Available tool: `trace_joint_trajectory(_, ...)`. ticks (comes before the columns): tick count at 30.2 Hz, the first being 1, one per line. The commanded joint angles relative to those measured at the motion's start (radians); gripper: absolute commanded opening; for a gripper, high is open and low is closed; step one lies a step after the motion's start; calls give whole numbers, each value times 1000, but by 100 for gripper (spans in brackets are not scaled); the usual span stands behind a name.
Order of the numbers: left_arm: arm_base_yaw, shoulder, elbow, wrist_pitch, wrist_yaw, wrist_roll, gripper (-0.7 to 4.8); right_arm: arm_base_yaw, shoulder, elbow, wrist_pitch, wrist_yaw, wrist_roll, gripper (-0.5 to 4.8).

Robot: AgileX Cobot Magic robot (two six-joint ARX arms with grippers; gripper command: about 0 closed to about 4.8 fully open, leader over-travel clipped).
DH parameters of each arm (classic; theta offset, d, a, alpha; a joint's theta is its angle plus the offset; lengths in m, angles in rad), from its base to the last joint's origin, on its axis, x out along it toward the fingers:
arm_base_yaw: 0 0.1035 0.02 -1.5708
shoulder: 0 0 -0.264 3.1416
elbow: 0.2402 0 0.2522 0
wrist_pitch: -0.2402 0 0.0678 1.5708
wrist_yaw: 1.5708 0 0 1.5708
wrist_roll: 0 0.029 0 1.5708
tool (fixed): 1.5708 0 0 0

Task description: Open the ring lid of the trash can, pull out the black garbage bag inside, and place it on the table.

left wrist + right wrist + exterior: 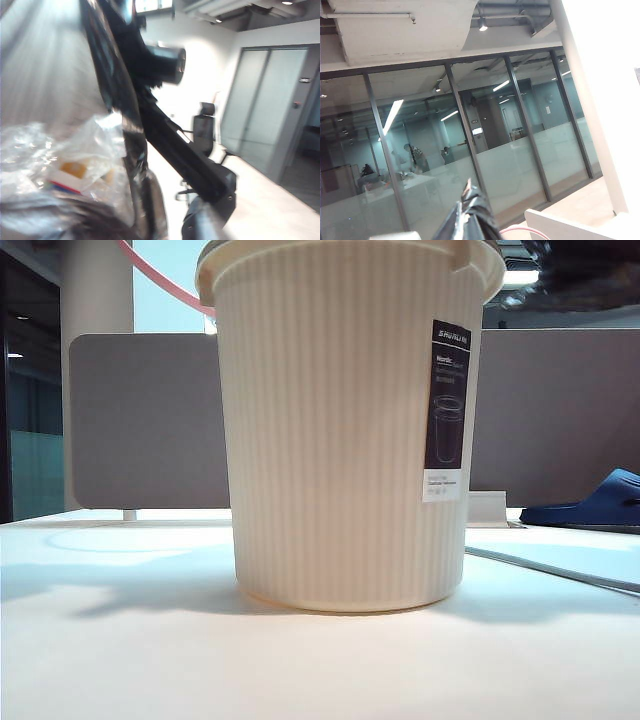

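Though crinkled, glossy black garbage bag [112, 90] at right pincer [470, 225]

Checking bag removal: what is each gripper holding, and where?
Right gripper: shut on the black bag's bunched tip. Left gripper: cannot tell.

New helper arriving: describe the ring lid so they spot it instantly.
Start at the big ribbed cream trash can in the middle of the table. Look at its top rim on the left, where a thin hoop sticks up and out at a slant: that is the ring lid. It is the only salmon-pink thing there, against the grey partition and blue slipper.
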Motion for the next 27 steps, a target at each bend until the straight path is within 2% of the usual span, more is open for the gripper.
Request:
trace_joint_trajectory(1,61,-33,5,-1,33,0,295,0,8,6,6,29,-2,-1)
trace_joint_trajectory(4,118,-53,5,-7,57,0,404,-1,11,6,6,29,-3,-1)
trace_joint_trajectory(15,214,-62,5,-39,127,-19,406,-3,46,1,6,0,-23,-1)
trace_joint_trajectory(27,215,-90,5,-89,164,-20,405,16,48,-103,34,-24,-122,-1)
